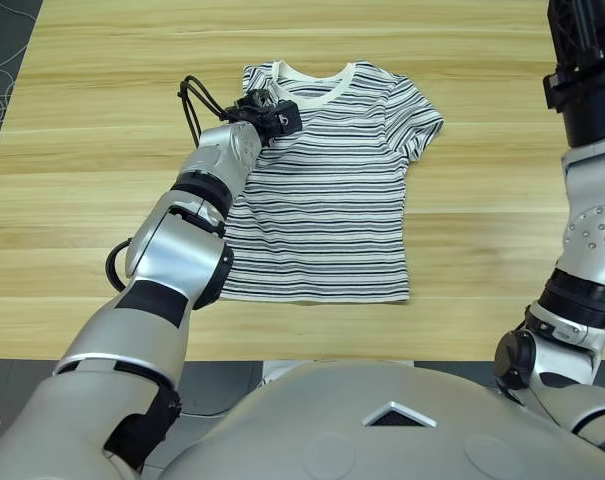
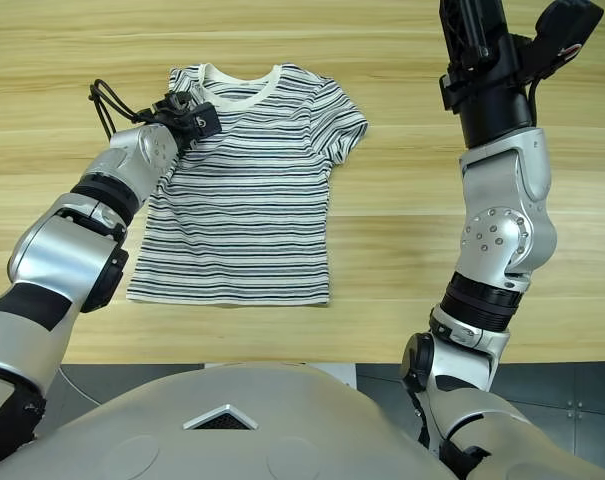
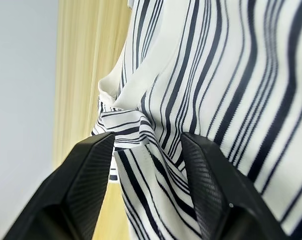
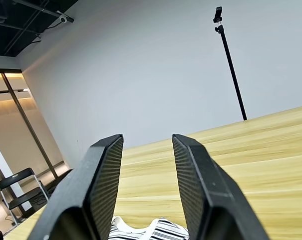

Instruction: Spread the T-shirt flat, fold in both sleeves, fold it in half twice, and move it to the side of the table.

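A navy-and-white striped T-shirt (image 1: 327, 190) lies front up on the wooden table (image 1: 92, 130), its cream collar (image 1: 317, 85) pointing away from me. The sleeve on my right (image 1: 420, 122) sticks out sideways. My left gripper (image 1: 275, 112) sits low over the shirt's left shoulder. In the left wrist view it (image 3: 148, 136) stands open, and a bunched fold of striped sleeve cloth (image 3: 133, 127) lies between its fingers (image 3: 86, 170). My right gripper (image 4: 147, 137) is held high above the table's right side, open, with nothing between its fingers.
Bare wood surrounds the shirt on all sides, with wide room to the right (image 2: 422, 210) and left (image 1: 72, 200). The table's near edge (image 1: 382, 358) runs just past the hem. Dark floor with loose cables (image 1: 0, 70) lies beyond the table's left edge.
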Robot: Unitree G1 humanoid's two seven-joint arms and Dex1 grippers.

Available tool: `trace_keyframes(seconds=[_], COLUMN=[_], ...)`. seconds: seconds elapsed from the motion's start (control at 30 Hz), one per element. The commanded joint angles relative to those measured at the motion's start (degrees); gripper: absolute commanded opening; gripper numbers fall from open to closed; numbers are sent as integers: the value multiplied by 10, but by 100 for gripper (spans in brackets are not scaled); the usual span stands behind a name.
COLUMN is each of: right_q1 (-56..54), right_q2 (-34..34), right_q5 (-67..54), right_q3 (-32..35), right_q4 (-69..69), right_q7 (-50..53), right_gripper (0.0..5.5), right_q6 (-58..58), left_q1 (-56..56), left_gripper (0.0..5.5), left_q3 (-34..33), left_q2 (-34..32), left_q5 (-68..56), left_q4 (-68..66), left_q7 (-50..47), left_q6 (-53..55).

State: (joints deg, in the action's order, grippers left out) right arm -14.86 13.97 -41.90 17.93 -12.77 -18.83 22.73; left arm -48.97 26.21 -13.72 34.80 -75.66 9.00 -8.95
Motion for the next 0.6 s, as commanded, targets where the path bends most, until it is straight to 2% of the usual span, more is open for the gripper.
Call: trace_keyframes(seconds=[0.03, 0.2, 0.3, 0.6], right_q1=[-8, 0, 0, 9], right_q2=[0, 0, 2, 8], right_q5=[2, 4, 4, 0], right_q3=[-1, 3, 4, 13], right_q4=[6, 12, 15, 6], right_q7=[-5, -12, -14, -14], right_gripper=[184, 184, 184, 184], right_q6=[-8, -16, -19, -16], left_q1=[27, -24, -42, -45], left_gripper=[252, 252, 252, 252], left_q3=[-37, -194, -249, -256], left_q2=[19, 12, -6, -20], left_q5=[-50, -240, -297, -280], left_q4=[-8, 35, 32, 8], left_q7=[66, 213, 248, 145], left_q6=[-34, -63, -32, 23])
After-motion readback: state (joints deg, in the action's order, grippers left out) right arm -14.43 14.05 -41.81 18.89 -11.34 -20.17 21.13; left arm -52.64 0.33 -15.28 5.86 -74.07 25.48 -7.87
